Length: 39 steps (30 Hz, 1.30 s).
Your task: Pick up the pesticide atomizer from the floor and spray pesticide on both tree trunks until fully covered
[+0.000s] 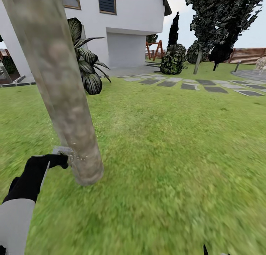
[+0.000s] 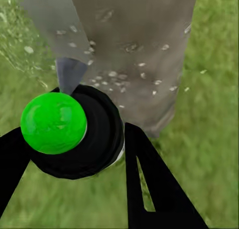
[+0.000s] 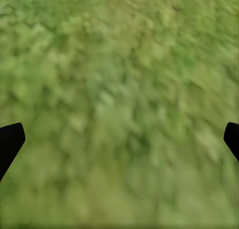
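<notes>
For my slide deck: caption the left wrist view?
Left gripper holds the green-capped atomizer at the tree trunk, droplets speckling the bark above grass.

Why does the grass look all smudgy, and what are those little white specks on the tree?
Head view: grass nearby is smeared, the house sharper. Right wrist view: grass is a soft blur. Left wrist view: pale droplets speckle the tree trunk, past the left gripper holding the green-topped atomizer.

no readable text, no labels, no brands, no numbers, no signs
</notes>
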### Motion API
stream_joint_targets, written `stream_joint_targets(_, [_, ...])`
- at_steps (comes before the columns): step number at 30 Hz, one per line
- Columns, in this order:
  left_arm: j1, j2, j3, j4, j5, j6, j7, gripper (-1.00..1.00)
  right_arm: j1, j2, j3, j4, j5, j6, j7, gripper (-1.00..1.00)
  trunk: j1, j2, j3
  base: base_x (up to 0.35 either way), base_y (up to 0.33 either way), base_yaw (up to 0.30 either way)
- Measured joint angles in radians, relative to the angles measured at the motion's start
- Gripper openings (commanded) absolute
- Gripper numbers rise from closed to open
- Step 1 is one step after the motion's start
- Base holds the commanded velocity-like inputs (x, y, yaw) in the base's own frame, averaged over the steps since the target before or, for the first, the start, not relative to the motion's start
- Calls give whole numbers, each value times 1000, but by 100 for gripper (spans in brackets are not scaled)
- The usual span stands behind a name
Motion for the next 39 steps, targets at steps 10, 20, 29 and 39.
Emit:
stream_joint_targets(10, [-24,22,-3,-33,17,21,-5,-100,0,0,0,0,-2,0,0,100,0,0,0,0,0,100])
stream_joint_targets(20, [-18,19,-7,-61,18,34,-6,-100,0,0,0,0,-2,0,0,100,0,0,0,-62,-124,79])
stream_joint_targets(29, [-20,18,-2,-75,16,35,-4,-100,0,0,0,0,-1,0,0,100,0,0,0,-3,-269,0])
stream_joint_targets(39, [-19,18,0,-74,13,33,-1,-100,0,0,0,0,-1,0,0,100,0,0,0,65,-272,0])
